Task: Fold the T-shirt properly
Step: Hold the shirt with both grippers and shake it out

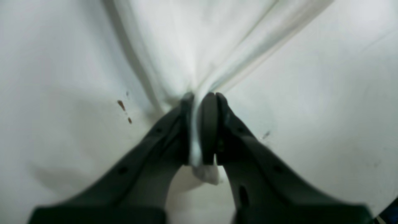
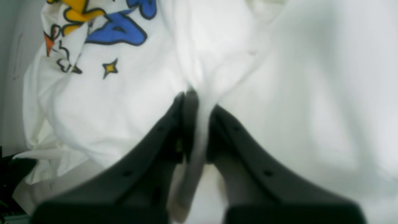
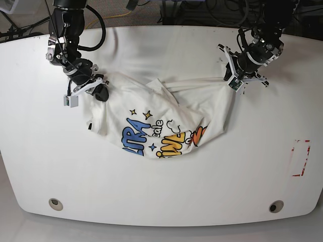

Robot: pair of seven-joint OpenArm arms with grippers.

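Observation:
The white T-shirt with blue and yellow lettering hangs stretched between both arms over the white table, print side up, its lower part sagging onto the tabletop. My left gripper is shut on a bunched white edge of the T-shirt, at the base view's right. My right gripper is shut on another pinch of the T-shirt, at the base view's left. Blue letters and a yellow star show near it in the right wrist view.
A red-marked rectangle lies on the table's right side. Two round holes sit near the front edge. Small brown specks mark the tabletop under the left gripper. Cables run behind the table.

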